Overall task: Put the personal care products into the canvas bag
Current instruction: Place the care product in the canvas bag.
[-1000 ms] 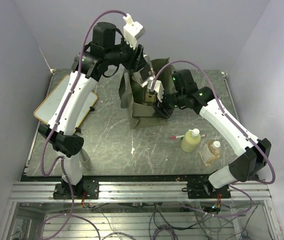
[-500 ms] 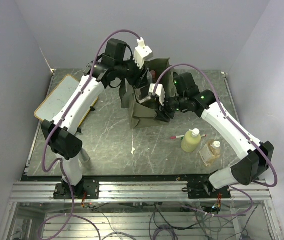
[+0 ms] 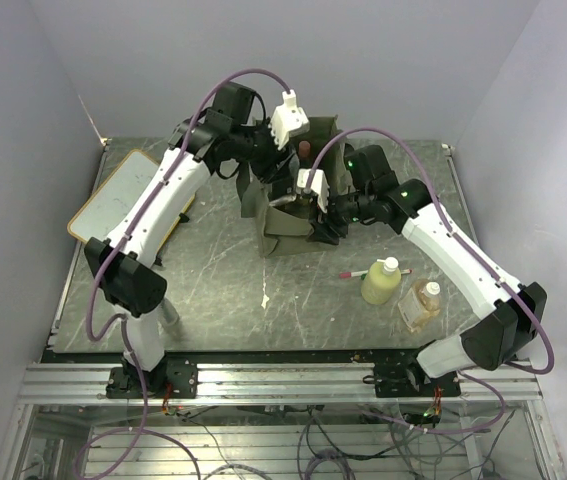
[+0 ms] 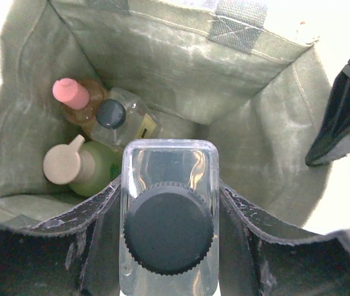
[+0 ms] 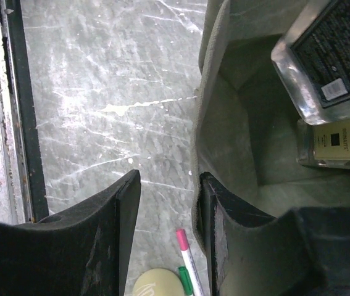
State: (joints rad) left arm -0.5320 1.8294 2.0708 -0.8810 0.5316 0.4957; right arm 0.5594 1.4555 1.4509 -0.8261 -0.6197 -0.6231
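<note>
The olive canvas bag (image 3: 281,232) stands open at the table's middle back. Over its mouth my left gripper (image 4: 170,203) is shut on a clear black-lidded jar (image 4: 168,231), also in the right wrist view (image 5: 326,52). At the bag's bottom lie a slim orange bottle with a pink cap (image 4: 76,98), a clear dark-capped bottle (image 4: 120,120) and a green bottle (image 4: 88,166). My right gripper (image 5: 167,191) is open at the bag's front rim near the right corner (image 5: 207,92), one finger inside the wall. A yellow-green bottle (image 3: 381,282) and an amber square bottle (image 3: 420,305) sit on the table.
A red-green-white pen (image 3: 363,272) lies just left of the yellow-green bottle, below my right gripper (image 3: 315,205). The wood-framed whiteboard (image 3: 118,200) rests at the table's left edge. Grey walls close in the back and both sides.
My left arm has moved forward and down, lowering the jar over the bag's mouth. The right arm has barely moved at the bag's rim.
</note>
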